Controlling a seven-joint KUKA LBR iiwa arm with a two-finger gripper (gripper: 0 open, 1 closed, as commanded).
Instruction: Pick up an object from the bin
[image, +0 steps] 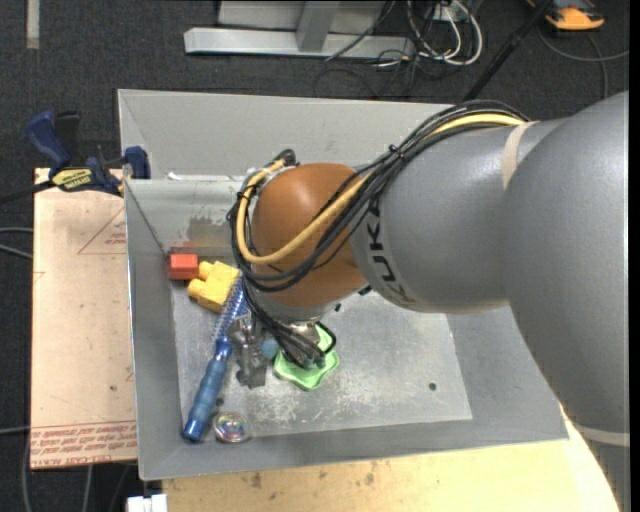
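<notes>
Pincer (256, 358): low in the bin (400, 400), under the orange wrist cover (300, 230); open or clenched, cannot tell.
Green flat piece (305, 370): just right of it, touching or nearly.
Blue pen (210, 385): just left, slanting.
Yellow block (212, 283), red block (183, 265): beyond, up-left.

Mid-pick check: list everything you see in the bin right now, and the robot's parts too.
Bin: one, grey metal, middle of the view.
Block: one, orange-red, upper left of the bin floor.
Toy piece: one, yellow, just right of and below the block, touching it.
Pen-like stick: one, blue, slanting along the bin's left side.
Round thing: one, small, clear-silvery, lower left, at the stick's lower end.
Flat thing: one, green, mid-bin, partly beneath the wrist.
Gripper: one, metallic, low between the stick and the green thing.
Arm: one, grey, with orange wrist cover and cables, reaching from the right.
</notes>
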